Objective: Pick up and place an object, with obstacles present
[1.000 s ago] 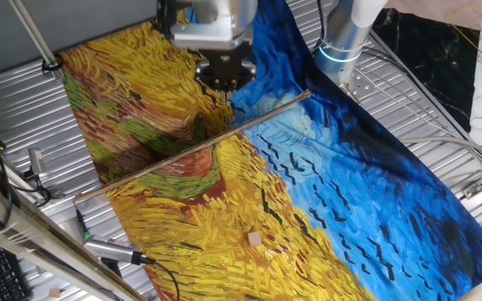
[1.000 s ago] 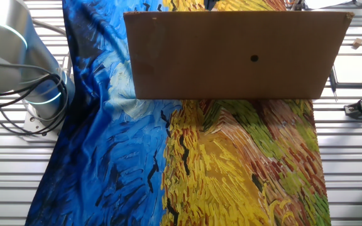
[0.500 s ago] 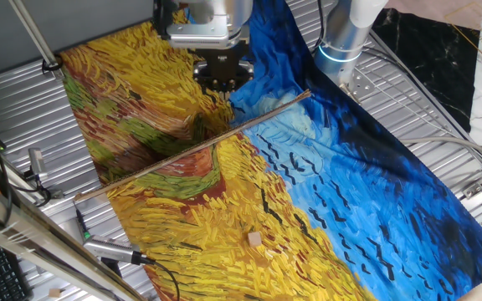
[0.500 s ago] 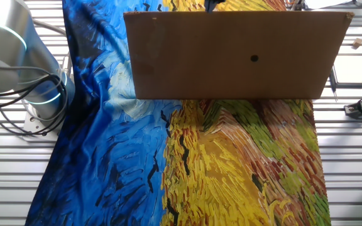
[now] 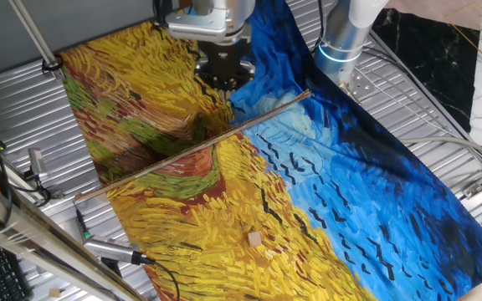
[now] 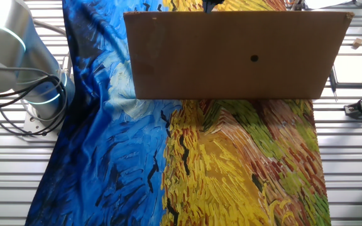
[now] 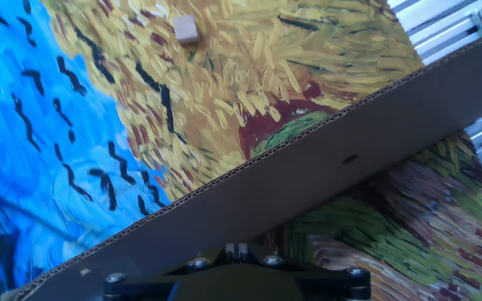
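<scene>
The object, a tiny pale tan cube (image 5: pixel 254 240) (image 7: pixel 186 29), lies on the yellow part of the painted cloth (image 5: pixel 182 242) near its front edge. The obstacle is a brown cardboard panel standing upright across the cloth. It looks like a thin brown line (image 5: pixel 192 147) edge-on and a broad sheet (image 6: pixel 231 56) (image 7: pixel 325 176) in the other views. My gripper (image 5: pixel 225 86) (image 7: pixel 237 248) hangs on the far side of the panel from the cube, fingers together and holding nothing. In the other fixed view the panel hides the cube, and nearly all of the gripper is out of the picture above.
The robot base (image 5: pixel 341 38) (image 6: pixel 24 69) stands at the cloth's blue side on a slatted metal table (image 5: pixel 408 109). Cables and tools (image 5: pixel 111 251) lie at the front left, and a grey rod (image 5: pixel 32 38) slants at the back left.
The gripper has stayed where it was, still on the far side of the panel. The cube and the panel have not moved.
</scene>
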Tool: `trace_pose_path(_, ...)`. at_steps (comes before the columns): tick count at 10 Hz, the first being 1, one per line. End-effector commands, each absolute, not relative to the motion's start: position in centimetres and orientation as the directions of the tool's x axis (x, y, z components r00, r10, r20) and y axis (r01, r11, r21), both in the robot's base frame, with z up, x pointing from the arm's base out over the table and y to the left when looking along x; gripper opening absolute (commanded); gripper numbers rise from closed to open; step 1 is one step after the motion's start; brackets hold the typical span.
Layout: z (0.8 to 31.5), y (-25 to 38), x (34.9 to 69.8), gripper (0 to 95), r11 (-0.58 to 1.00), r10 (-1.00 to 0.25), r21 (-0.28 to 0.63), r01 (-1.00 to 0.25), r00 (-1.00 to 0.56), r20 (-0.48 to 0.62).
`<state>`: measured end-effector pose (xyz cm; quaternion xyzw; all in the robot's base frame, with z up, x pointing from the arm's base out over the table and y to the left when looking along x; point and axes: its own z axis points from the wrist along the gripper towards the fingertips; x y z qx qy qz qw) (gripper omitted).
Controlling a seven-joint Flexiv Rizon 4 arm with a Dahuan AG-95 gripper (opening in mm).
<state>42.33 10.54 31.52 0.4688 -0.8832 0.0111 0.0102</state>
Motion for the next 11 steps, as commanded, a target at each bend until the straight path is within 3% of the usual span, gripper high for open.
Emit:
trace_pose_path(1, 31.7, 9.8, 42.3, 0.0, 0.559, -0.829, -0.009, -0.829, -0.559, 0.033)
trace_pose_path(7, 30.5, -0.6, 46.0, 0.0, 0.411, -0.911, 0.007, -0.912, -0.411, 0.024)
trace_pose_path(11, 30.2, -1.8, 46.6, 0.0, 0.383, -0.924, 0.005, -0.924, -0.383, 0.026)
